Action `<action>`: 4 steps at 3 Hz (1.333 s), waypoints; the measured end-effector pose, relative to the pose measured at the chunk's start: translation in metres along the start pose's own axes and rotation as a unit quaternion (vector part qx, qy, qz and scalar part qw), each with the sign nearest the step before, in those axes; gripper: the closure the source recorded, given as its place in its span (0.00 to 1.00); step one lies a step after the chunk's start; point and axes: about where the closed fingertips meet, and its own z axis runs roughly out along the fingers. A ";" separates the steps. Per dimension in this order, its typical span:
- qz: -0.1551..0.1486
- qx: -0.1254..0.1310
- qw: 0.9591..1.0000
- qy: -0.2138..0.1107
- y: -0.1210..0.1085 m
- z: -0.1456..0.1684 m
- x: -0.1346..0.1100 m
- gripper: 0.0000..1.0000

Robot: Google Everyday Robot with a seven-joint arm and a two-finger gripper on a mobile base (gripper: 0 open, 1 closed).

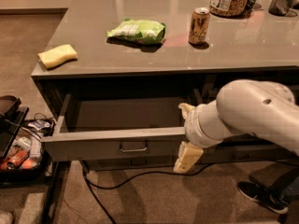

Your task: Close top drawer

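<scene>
The grey counter (140, 62) fills the far half of the room, and under it the top drawer (93, 146) stands pulled well out towards me and looks empty, so by my reckoning the closing is barely begun. The robot's white arm (252, 111) reaches in from the right. Its gripper (186, 133) sits at the right end of the drawer front, spread wide, one finger behind the panel, one in front, right of the silver handle (133, 148). A crate of clutter (18, 148) sits on the floor at left, and a black cable (117, 178) trails underneath; neither blocks the drawer's travel. On the counter lie a green snack bag (137, 31), a can (199, 25) and a yellow sponge (57, 55).
</scene>
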 end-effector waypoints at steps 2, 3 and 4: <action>-0.005 0.016 1.000 -0.002 -0.009 0.002 -0.004 0.00; -0.022 -0.020 0.999 0.020 -0.024 0.052 -0.015 0.00; -0.026 -0.025 0.999 0.019 -0.030 0.069 -0.023 0.00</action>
